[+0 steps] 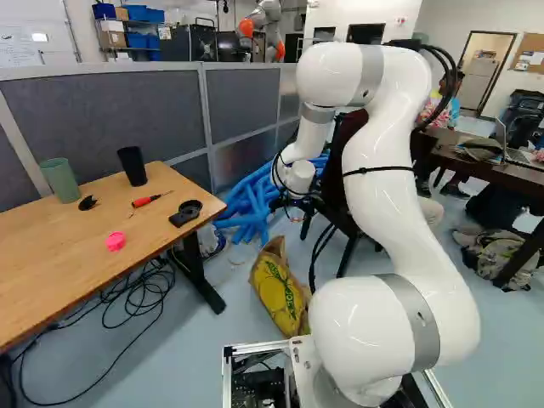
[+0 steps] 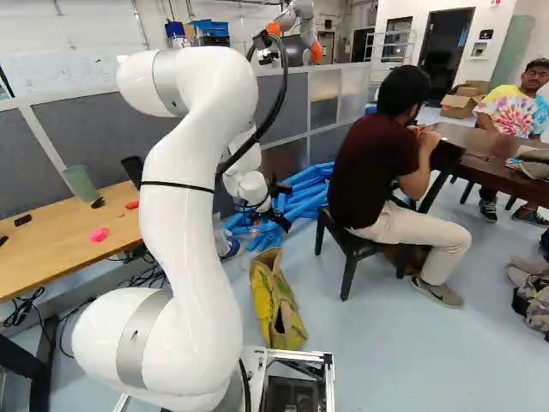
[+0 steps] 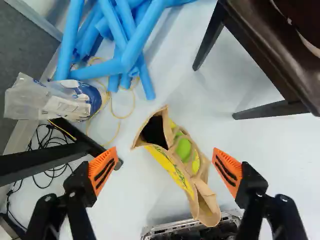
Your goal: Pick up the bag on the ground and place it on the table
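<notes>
As the end effector (image 2: 276, 218) gapes, the bag (image 3: 176, 170) sits below.

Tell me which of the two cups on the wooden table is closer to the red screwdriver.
The black cup, just beyond the red screwdriver; the green cup stands farther from it.

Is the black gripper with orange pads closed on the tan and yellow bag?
No, the gripper is wide open, and the bag rests on the pale floor.

yellow-tan tote bag (image 2: 276, 296): 1
wooden tables (image 1: 59, 242): 2
cups (image 1: 133, 167): 2
red screwdriver (image 1: 146, 201): 1
laptop (image 1: 501, 133): 1
another robot (image 1: 270, 14): 1
black gripper (image 2: 284, 221): 1
</notes>
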### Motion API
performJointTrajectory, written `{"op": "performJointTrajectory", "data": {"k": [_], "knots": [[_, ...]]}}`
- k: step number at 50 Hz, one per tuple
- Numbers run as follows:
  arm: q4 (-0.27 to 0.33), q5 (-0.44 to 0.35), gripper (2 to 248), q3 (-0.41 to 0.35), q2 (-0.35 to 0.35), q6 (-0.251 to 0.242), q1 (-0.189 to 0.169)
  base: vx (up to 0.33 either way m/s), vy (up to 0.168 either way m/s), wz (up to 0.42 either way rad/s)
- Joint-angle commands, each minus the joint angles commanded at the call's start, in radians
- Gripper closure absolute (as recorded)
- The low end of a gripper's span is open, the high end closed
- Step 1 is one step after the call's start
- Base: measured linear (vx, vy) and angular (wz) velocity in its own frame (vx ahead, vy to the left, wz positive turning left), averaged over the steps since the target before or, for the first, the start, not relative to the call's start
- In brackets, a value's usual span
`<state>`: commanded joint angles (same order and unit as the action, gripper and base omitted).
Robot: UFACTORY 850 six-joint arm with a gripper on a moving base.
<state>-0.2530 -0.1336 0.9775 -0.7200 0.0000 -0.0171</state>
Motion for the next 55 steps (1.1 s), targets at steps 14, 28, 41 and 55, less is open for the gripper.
{"op": "performJointTrajectory", "data": {"k": [14,28,41,55], "knots": [[0.000,0.000,3,0.029,-0.051,0.000,0.000,0.000,0.000,0.000],[0.000,0.000,3,0.059,-0.102,0.000,0.000,0.000,0.000,0.000],[0.000,0.000,3,0.089,-0.151,-0.034,0.000,0.000,0.000,0.000],[0.000,0.000,3,0.121,-0.201,-0.169,0.000,0.000,0.000,0.000]]}}
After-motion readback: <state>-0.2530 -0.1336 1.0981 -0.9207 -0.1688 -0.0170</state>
